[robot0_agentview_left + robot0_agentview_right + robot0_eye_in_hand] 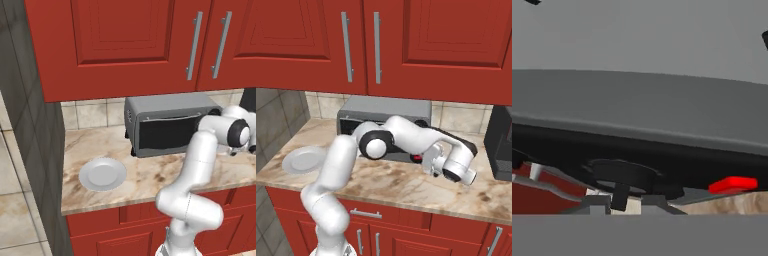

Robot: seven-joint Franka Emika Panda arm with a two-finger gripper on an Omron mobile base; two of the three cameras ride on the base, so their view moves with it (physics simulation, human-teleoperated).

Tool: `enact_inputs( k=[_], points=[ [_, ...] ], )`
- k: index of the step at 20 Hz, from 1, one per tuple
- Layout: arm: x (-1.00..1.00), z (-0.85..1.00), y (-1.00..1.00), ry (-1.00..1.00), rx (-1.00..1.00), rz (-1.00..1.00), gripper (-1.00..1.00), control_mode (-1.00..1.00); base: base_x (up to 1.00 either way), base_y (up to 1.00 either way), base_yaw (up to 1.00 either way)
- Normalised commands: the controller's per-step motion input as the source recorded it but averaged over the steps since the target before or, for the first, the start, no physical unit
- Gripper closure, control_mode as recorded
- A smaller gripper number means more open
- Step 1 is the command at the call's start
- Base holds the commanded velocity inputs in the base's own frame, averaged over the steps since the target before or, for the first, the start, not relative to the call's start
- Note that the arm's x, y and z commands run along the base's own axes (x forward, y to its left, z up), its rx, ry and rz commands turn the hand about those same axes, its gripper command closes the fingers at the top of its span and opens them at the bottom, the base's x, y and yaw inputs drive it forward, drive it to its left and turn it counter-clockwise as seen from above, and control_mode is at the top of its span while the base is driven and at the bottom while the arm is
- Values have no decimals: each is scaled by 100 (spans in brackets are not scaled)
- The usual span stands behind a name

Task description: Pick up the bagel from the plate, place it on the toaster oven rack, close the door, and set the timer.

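Observation:
The grey toaster oven (170,106) (387,107) stands at the back of the counter with its dark glass door (165,133) closed. The round light plate (102,174) (301,160) lies bare on the counter to the oven's left. The bagel and the rack are hidden. My gripper (425,160) (618,196) reaches in at the oven's right-side control panel. In the hand view it is open and empty near a round dark part (619,173), with a small red mark (733,184) beside it. My arm covers much of the oven front in the right base view.
Red upper cabinets (125,45) hang low over the oven. A dark appliance (501,145) stands on the counter right of my hand. The marble counter (150,172) ends at a tiled wall (30,125) on the left.

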Motion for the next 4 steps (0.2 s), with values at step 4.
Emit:
enact_inputs(
  k=[4],
  points=[
    [10,0,0,0,11,0,100,-100,0,0,0]
  ],
)
